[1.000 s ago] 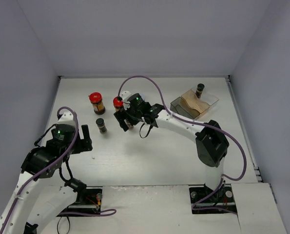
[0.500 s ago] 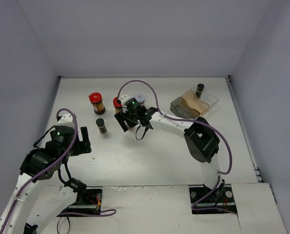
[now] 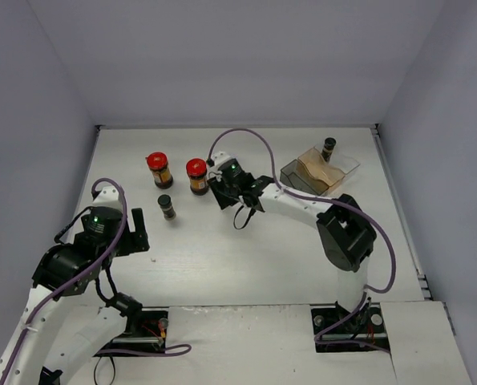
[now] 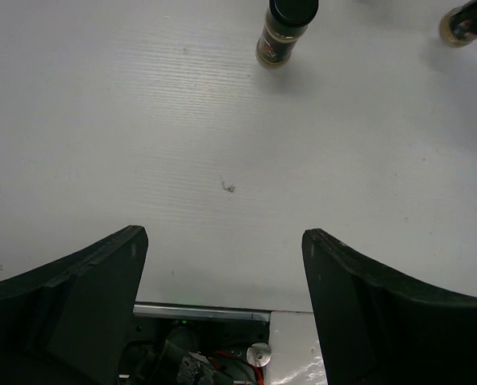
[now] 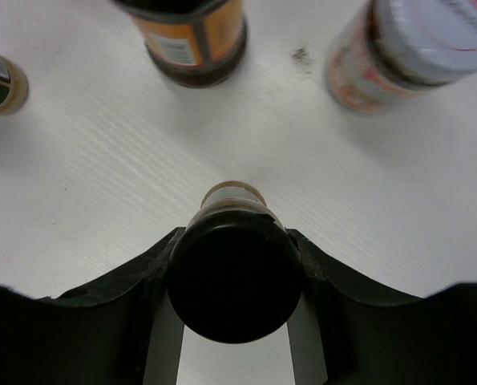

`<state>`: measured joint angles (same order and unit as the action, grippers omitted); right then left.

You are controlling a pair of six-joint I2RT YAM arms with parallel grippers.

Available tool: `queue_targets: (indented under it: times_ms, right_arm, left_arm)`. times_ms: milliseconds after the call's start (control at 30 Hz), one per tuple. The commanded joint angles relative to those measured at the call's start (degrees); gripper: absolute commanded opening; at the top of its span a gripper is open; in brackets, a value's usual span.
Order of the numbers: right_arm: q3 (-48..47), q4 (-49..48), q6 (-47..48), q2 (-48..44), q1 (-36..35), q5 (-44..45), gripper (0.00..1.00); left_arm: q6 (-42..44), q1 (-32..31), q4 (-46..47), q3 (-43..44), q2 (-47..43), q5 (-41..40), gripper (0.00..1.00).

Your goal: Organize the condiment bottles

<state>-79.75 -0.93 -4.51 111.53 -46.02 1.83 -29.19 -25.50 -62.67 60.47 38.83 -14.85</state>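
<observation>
My right gripper (image 5: 234,241) is shut on a slim black-capped bottle (image 5: 235,277) that is held up off the table. Seen from above, that gripper (image 3: 220,195) sits just right of a red-lidded jar (image 3: 196,175). A second red-lidded jar (image 3: 157,168) stands further left, with another black-capped bottle (image 3: 167,205) in front of it. In the right wrist view a white-lidded pinkish jar (image 5: 410,48) stands at the upper right. My left gripper (image 4: 226,265) hangs open and empty over bare table, near the left front (image 3: 139,227).
A clear smoky tray (image 3: 294,172) lies at the back right, with a tan object inside and a black-capped bottle (image 3: 329,148) at its far side. White walls enclose the table on three sides. The right arm's purple cable loops above the jars.
My right gripper went from open beside the red-lidded jar to shut on the black-capped bottle, shifting slightly right. The left arm has not moved.
</observation>
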Motion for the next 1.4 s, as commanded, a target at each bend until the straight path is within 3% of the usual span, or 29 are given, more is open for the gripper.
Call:
queue_targets:
  times_ms: [0,167,333,633,967,1367]
  right_arm:
    - [0.64,-2.5,0.29,-10.53,4.34,2.75,0.0]
    - [3.89,-0.48,1.25,-18.61,11.64,3.79,0.0]
    - [3.98,3.74,2.32,-22.74,23.39,4.94,0.0]
    - [2.23,4.27,1.0,-19.51,41.95,4.95,0.0]
    - [-1.38,-0.74,0.91,-9.75,49.53,2.31,0.0]
    - [-4.01,-5.66,2.67,-2.11,51.21,-2.25,0.0]
  left_arm:
    - [0.19,-0.08,3.69,2.46,1.6,-0.18,0.79]
    - [0.36,-0.08,5.45,2.29,3.09,0.88,0.79]
    - [0.98,-0.08,6.86,1.94,4.15,1.76,0.79]
    - [1.68,-0.08,8.27,1.85,5.73,2.55,0.79]
    - [2.82,-0.08,9.24,2.73,7.58,2.37,0.78]
    - [2.74,-0.08,10.12,2.29,8.54,1.32,0.78]
